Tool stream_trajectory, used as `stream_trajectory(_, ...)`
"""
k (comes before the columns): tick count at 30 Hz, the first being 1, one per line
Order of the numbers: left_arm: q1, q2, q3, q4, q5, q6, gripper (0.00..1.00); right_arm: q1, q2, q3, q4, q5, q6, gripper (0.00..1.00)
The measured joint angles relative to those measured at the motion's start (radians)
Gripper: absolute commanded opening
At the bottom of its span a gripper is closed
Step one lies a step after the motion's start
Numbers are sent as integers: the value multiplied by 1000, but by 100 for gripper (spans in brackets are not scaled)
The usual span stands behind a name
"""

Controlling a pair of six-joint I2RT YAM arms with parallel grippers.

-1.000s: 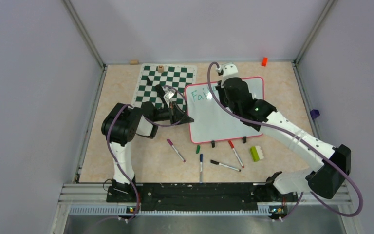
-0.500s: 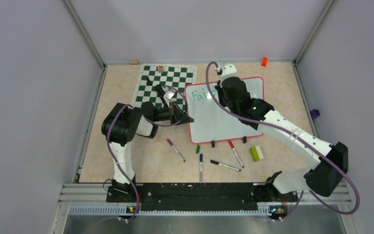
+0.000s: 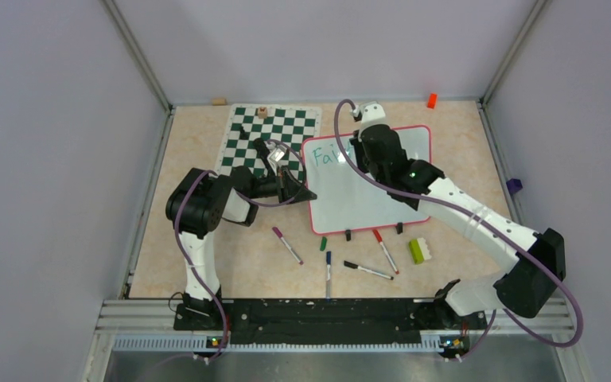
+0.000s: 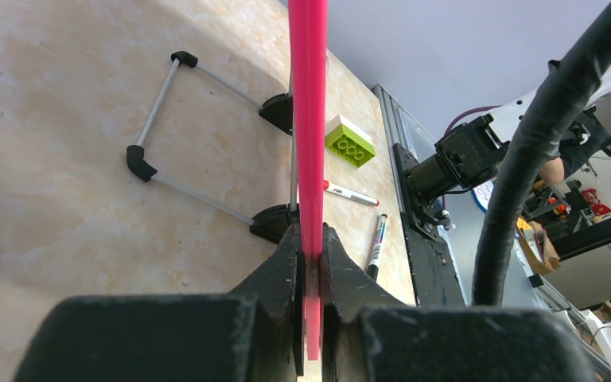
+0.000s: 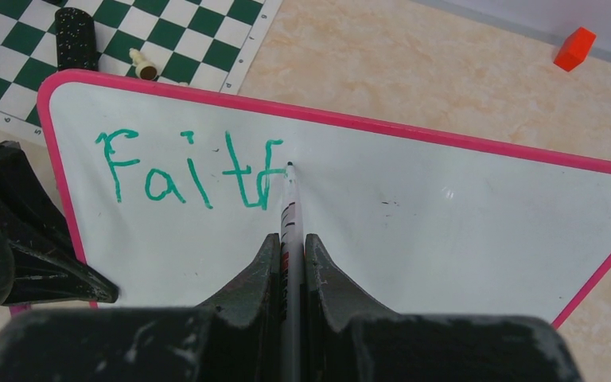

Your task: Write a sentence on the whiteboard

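While your left pincer (image 4: 310,239) clamps the whiteboard (image 5: 445,223) by its pink edge, your right pincer (image 5: 290,247) pinches a marker (image 5: 289,207), tip touching the green sentence (image 5: 191,171).

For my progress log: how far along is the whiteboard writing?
Done: green letters "Fait" stand on the whiteboard. In hand: the right gripper presses a marker to the board, forming the next letter, while the left gripper clamps its pink edge. Left: the rest; the board is mostly blank.
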Motion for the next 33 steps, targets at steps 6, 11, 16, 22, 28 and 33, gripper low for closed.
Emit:
stream_trajectory(6,0,0,0,0,0,0,0,0,0,-3,1,0,1,0)
stream_trajectory(11,0,0,0,-2,-1,-1,0,0,-9,-25,7,-3,2,0)
stream_trajectory(16,0,0,0,-2,0,0,0,0,-28,-48,-3,-8,13,0)
stream_trajectory(22,0,0,0,-2,0,0,0,0,-52,-82,-22,-12,25,0)
stream_trajectory(28,0,0,-2,0,-4,1,1,0,-67,-82,-28,-43,35,0)
stream_trajectory(33,0,-5,-18,0,-25,15,32,0,-140,-82,-43,-81,47,0)
